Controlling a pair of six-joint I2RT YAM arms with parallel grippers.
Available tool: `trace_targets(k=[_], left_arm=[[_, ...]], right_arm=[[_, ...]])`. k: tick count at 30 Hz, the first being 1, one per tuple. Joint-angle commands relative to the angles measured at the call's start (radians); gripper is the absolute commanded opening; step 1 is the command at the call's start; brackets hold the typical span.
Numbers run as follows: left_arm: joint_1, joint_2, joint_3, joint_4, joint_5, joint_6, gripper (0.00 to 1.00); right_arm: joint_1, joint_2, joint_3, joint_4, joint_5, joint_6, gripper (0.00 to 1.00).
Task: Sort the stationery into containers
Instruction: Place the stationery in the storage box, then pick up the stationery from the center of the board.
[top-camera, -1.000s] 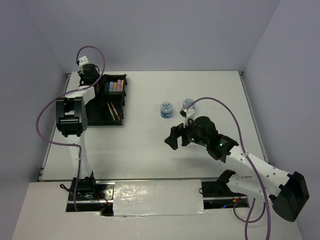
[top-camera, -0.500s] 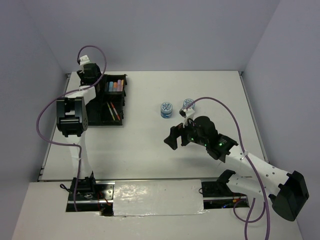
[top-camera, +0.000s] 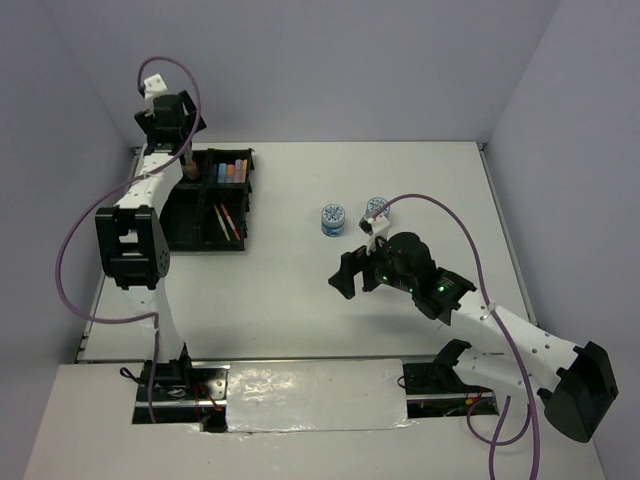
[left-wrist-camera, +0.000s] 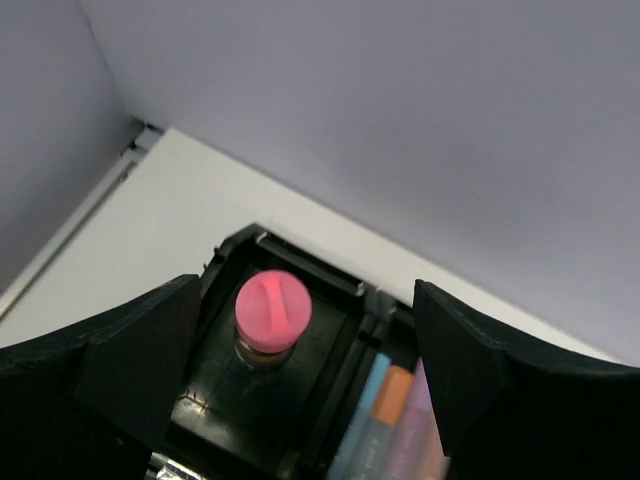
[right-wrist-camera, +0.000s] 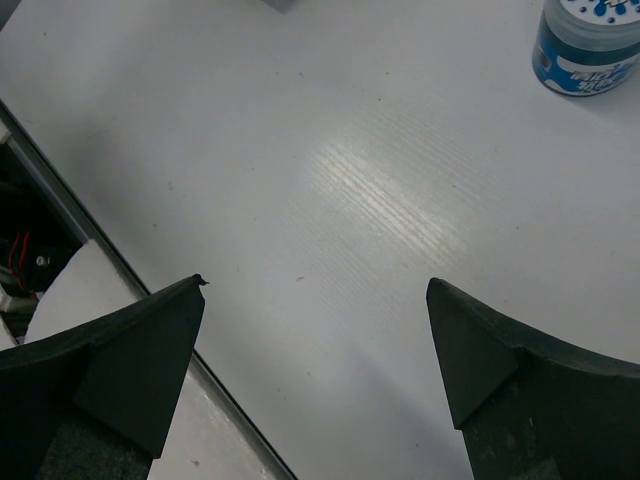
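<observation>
Left gripper (left-wrist-camera: 305, 330) hangs with its fingers wide apart above the pink-capped tube (left-wrist-camera: 272, 312), which stands upright in the upper-left compartment of the black tray (top-camera: 205, 250).
Pastel markers (top-camera: 232, 172) fill the compartment beside it and thin pens (top-camera: 228, 222) lie in the one below them. At frame centre, the right gripper (right-wrist-camera: 315, 283), likewise spread and holding nothing, hovers over the white table (top-camera: 420, 170), near two blue-patterned tins (top-camera: 333, 219) that are well apart from the tray.
</observation>
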Motion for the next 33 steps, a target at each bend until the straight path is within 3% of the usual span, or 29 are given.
trace_targets(k=[1,4,7,10,14,18,21,33], left_arm=[[-0.013,-0.173,0.138,-0.115,-0.014,-0.050,0.99],[-0.049,-0.262,0.221,-0.280,0.045,-0.076,0.99],[-0.184,-0.352,0.214,-0.406,0.110,-0.058,0.99],[-0.389,-0.365,0.174,-0.527,0.206,0.011,0.99],[-0.678,-0.295,0.117,-0.626,0.147,0.062,0.99],[-0.749,-0.247,-0.031,-0.570,0.217,0.045,0.99],[-0.804,-0.203,-0.073,-0.519,0.208,0.114,0.99],[-0.804,-0.017,-0.018,-0.450,0.158,0.151,0.99]], right_arm=[[0.005,-0.056,0.040,0.033,0.047,0.006,1.00],[0.003,-0.143,0.046,-0.016,0.149,0.029,1.00],[0.003,-0.244,0.092,-0.127,0.293,0.055,1.00],[0.002,-0.327,0.162,-0.266,0.376,0.061,1.00],[0.003,-0.431,0.234,-0.426,0.420,0.066,1.00],[0.003,-0.531,0.277,-0.536,0.417,0.061,1.00],[0.005,-0.573,0.280,-0.570,0.394,0.057,1.00],[0.003,-0.602,0.216,-0.560,0.314,0.029,1.00]])
